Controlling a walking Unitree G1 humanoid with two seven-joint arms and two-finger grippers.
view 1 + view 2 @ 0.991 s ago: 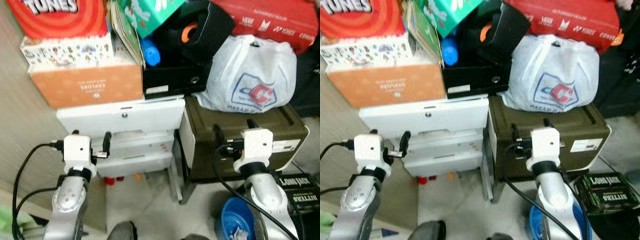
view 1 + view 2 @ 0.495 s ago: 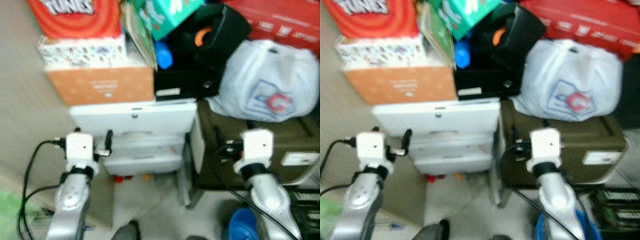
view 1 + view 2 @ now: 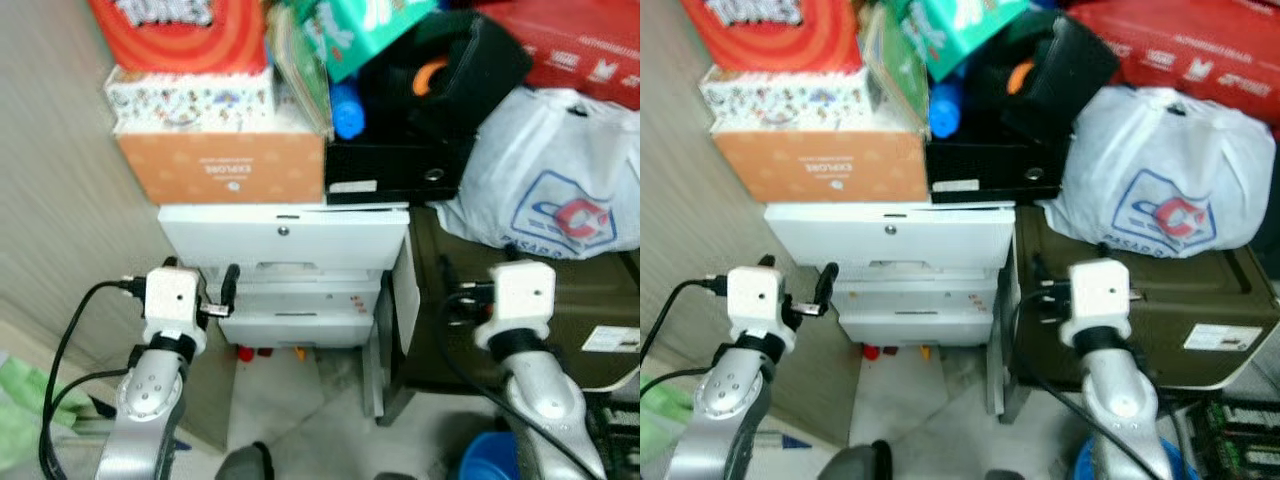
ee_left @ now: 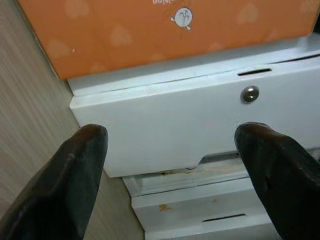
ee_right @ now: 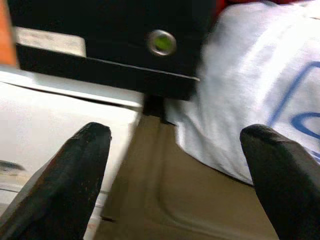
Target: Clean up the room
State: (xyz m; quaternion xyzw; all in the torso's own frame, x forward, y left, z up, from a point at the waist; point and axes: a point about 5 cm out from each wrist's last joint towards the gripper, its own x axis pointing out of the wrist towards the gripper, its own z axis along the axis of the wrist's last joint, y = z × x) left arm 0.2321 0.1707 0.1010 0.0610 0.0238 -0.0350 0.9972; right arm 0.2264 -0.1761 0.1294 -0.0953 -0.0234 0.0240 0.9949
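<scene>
Nearest, at lower frame, the left gripper [image 4: 170,175] and right gripper [image 5: 175,170] hover with fingers spread wide, holding nothing. Beyond them sit a white drawer unit [image 3: 285,235] at centre and an olive case [image 3: 1160,300] at right, piled with boxes and a white plastic bag [image 3: 1165,165]. Likely still approaching; next comes choosing an item to tidy.

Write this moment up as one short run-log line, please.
scene: white drawer unit under orange box | left end effector: open, facing drawers | right end effector: open, toward white plastic bag | holding: nothing
</scene>
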